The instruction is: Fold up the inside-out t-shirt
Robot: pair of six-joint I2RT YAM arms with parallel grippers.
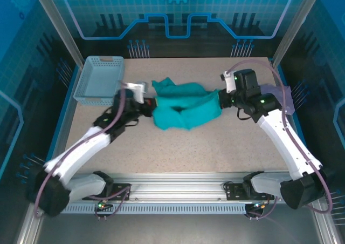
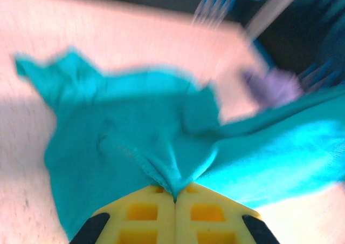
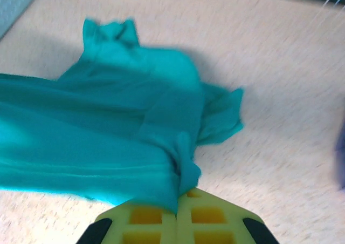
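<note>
- A teal-green t-shirt (image 1: 186,112) is held up, bunched and crumpled, over the middle of a speckled beige desk (image 1: 215,147), stretching between the two robot arms.
- The left tool (image 1: 150,106) is sitting at the shirt's left edge. Its wrist camera is showing the yellow pads (image 2: 145,211) pressed together, pinching a fold of teal cloth at their tips.
- The right tool (image 1: 220,98) is meeting the shirt's right end, and its own yellow pads (image 3: 145,217) are clenching a gathered ridge of the fabric.
- A pale blue basket (image 1: 99,79) is standing at the desk's far left corner, apart from the shirt.
- A lavender shape (image 1: 285,99), possibly folded cloth though the view is blurred, is lying behind the right arm at the desk's right edge.
</note>
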